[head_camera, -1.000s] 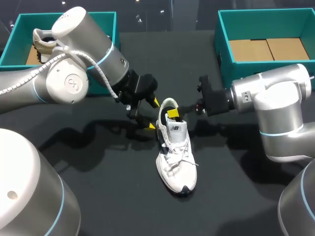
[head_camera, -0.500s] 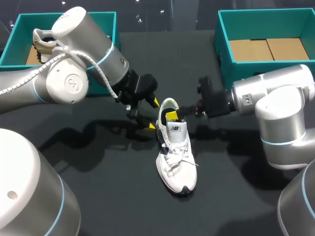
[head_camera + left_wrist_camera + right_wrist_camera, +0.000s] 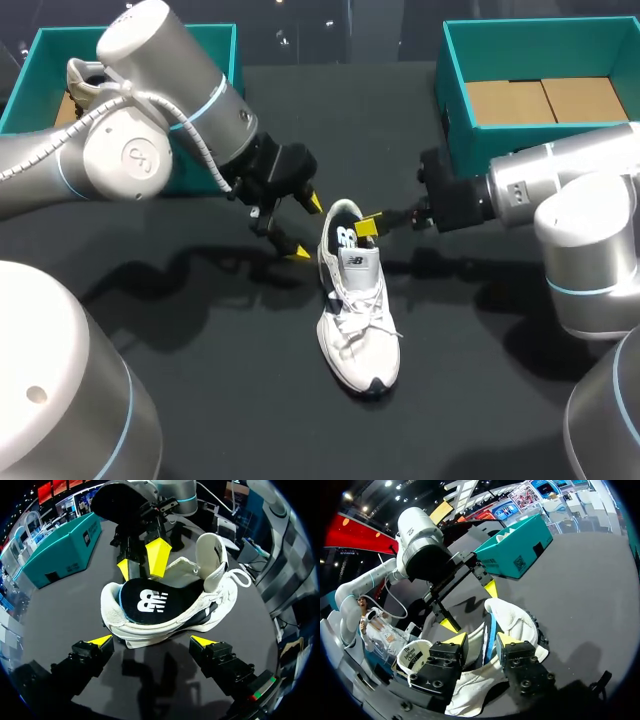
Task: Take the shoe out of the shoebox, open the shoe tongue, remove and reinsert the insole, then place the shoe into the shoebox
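Observation:
A white sneaker (image 3: 358, 310) lies on the dark table, heel toward the far side. A dark insole (image 3: 346, 238) with a white logo sits tilted in its opening, plain in the left wrist view (image 3: 145, 600). My left gripper (image 3: 302, 227) stands open just left of the heel, both its yellow tips outside the shoe's side wall without touching (image 3: 151, 641). My right gripper (image 3: 368, 226) is at the heel from the right. Its fingers stand apart (image 3: 481, 639) with the insole's edge (image 3: 488, 630) and the heel collar loose between them.
A teal shoebox (image 3: 30, 70) at the back left holds a second shoe (image 3: 88, 85). Another teal shoebox (image 3: 455, 70) at the back right shows its brown cardboard floor (image 3: 545, 100). Bare dark table lies in front of the sneaker.
My right gripper has opened and drawn back a little to the right, leaving the insole in the shoe. The left arm has shifted slightly away, still open.

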`<move>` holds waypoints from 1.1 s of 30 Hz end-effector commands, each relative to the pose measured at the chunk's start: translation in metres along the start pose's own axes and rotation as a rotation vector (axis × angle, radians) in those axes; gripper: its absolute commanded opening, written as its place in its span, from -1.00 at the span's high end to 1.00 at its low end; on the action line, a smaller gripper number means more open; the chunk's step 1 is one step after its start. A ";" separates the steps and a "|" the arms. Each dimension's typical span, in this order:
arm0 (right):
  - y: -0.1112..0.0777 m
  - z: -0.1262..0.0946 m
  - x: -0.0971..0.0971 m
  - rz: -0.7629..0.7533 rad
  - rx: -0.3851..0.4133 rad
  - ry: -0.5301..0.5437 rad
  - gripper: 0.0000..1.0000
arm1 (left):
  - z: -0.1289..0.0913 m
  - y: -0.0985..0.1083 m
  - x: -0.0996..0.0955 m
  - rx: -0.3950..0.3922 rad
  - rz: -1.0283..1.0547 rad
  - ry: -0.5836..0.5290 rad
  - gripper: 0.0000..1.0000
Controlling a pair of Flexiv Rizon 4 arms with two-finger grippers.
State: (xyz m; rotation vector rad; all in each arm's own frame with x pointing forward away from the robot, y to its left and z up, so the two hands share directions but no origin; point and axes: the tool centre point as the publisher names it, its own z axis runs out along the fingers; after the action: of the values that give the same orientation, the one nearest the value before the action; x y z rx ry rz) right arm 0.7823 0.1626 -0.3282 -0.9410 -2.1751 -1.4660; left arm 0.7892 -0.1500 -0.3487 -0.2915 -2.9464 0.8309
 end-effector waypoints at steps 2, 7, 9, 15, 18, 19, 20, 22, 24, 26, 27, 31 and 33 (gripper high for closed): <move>0.002 -0.016 -0.007 0.024 0.028 -0.035 0.29 | -0.018 0.004 0.009 -0.017 0.021 0.000 -1.00; 0.007 -0.035 -0.013 0.043 0.059 -0.082 0.30 | -0.036 0.017 0.014 -0.033 0.059 0.028 -1.00; 0.010 -0.043 -0.016 0.050 0.073 -0.098 0.30 | -0.044 0.023 0.016 -0.043 0.075 0.036 -1.00; 0.018 -0.061 -0.021 0.082 0.136 -0.152 0.29 | -0.072 0.047 0.017 -0.069 0.104 0.060 -1.00; 0.022 -0.067 -0.022 0.102 0.196 -0.182 0.33 | -0.084 0.059 0.016 -0.102 0.116 0.063 -1.00; 0.024 -0.070 -0.022 0.111 0.217 -0.187 0.38 | -0.089 0.064 0.016 -0.107 0.124 0.070 -1.00; 0.025 -0.072 -0.022 0.118 0.235 -0.197 0.41 | -0.094 0.068 0.016 -0.107 0.129 0.073 -1.00; 0.028 -0.078 -0.022 0.138 0.291 -0.252 0.55 | -0.105 0.077 0.015 -0.119 0.143 0.082 -1.00; 0.030 -0.084 -0.022 0.158 0.359 -0.311 1.00 | -0.117 0.087 0.014 -0.117 0.176 0.123 -1.00; 0.032 -0.091 -0.020 0.210 0.421 -0.414 1.00 | -0.125 0.095 0.013 -0.114 0.204 0.139 -1.00; 0.034 -0.097 -0.019 0.256 0.425 -0.467 1.00 | -0.125 0.095 0.013 -0.114 0.204 0.139 -1.00; 0.036 -0.100 -0.015 0.279 0.398 -0.500 1.00 | -0.125 0.095 0.013 -0.114 0.204 0.139 -1.00; 0.036 -0.100 -0.015 0.279 0.398 -0.500 1.00 | -0.125 0.095 0.013 -0.114 0.204 0.139 -1.00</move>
State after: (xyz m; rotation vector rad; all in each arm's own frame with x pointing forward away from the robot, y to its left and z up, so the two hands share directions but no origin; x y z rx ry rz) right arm 0.8139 0.0729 -0.2810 -1.4393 -2.3172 -0.8946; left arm 0.8073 -0.0028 -0.2911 -0.6386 -2.8680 0.6364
